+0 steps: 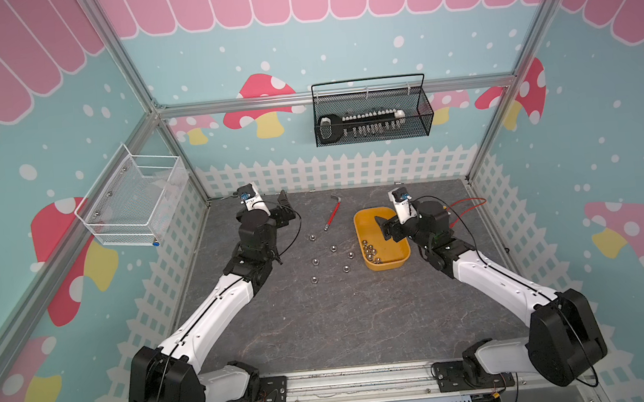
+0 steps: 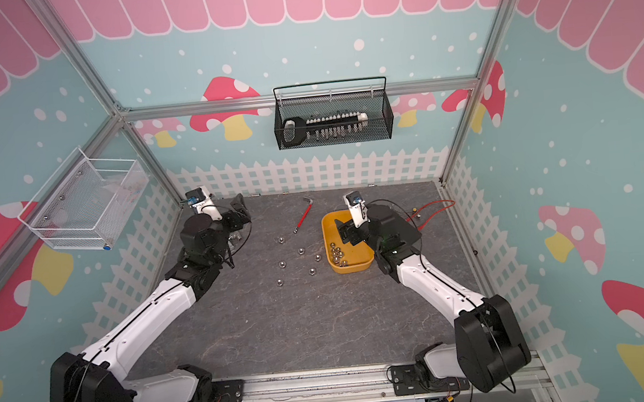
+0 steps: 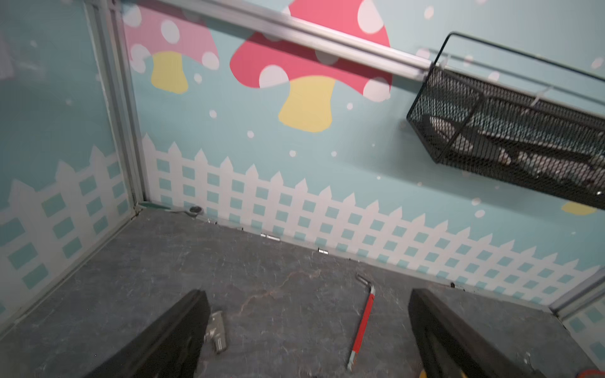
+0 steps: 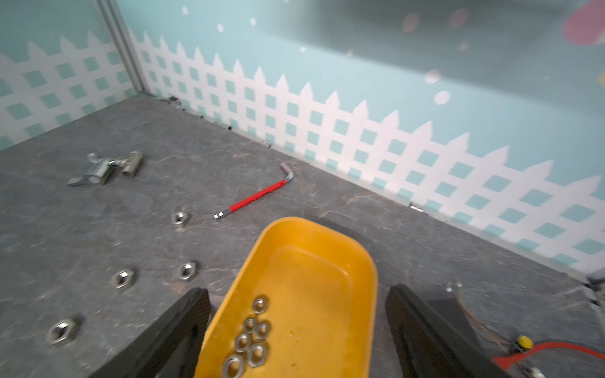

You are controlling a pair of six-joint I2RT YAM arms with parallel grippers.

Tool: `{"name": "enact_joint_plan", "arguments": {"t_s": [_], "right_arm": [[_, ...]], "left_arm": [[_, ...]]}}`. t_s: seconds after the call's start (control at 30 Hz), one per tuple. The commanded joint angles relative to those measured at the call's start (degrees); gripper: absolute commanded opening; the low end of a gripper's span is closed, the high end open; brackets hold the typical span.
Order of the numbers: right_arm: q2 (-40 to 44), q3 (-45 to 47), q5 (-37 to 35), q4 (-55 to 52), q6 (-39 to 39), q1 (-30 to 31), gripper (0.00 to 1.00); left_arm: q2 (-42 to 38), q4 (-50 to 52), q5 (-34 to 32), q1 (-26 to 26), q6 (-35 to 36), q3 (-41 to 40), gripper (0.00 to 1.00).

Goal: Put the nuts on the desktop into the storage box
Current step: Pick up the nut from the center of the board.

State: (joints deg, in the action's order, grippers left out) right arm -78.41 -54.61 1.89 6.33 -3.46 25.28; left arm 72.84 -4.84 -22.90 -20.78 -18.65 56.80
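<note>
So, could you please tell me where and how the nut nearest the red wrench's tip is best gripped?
Probably from straight above, pinching across two opposite outer flats of the nut. It lies flat on the desktop, hole upward, too low to take from the side, and clear of the wrench.

Storage box (image 1: pixel 386 264): shallow yellow-orange tray with rounded corners, flat on the dark grey desktop (image 1: pixel 341 318), right of centre.
Boxed nuts (image 1: pixel 369 250): silver hex cluster at its near-left side.
Loose nuts (image 1: pixel 333 248): six, scattered mid-desktop just left of the box.
</note>
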Motion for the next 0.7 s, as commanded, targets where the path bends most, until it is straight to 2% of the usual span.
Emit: {"name": "enact_joint_plan", "arguments": {"t_s": [0.0, 0.13, 0.3, 0.47, 0.53, 0.67], "right_arm": [[-2.7, -6.0, -0.1, -17.1, -2.9, 5.4, 0.88], [-8.1, -12.9, 2.0, -25.9, -2.8, 12.0, 0.84], [-14.6, -17.2, 1.3, -28.4, -4.5, 17.6, 0.79], [-21.0, -18.3, 1.6, -28.8, -9.9, 17.9, 0.77], [-23.9, -19.4, 2.4, -28.9, -10.5, 17.9, 0.71], [-29.5, -23.2, 1.6, -30.8, -10.5, 17.9, 0.68]], "left_arm": [[0.6, 23.4, 5.7, -0.1, -7.4, 2.8, 0.99], [-1.5, 29.6, 16.9, 0.0, -10.2, 1.0, 0.99], [-4.5, 33.7, 21.0, 1.7, -15.7, -5.0, 0.99], [-2.4, 33.9, 28.2, 6.9, -15.2, -8.6, 0.99], [-0.9, 33.9, 29.0, 7.6, -15.2, -9.0, 0.99], [1.1, 34.0, 29.1, 8.4, -15.9, -8.5, 0.99]]}}
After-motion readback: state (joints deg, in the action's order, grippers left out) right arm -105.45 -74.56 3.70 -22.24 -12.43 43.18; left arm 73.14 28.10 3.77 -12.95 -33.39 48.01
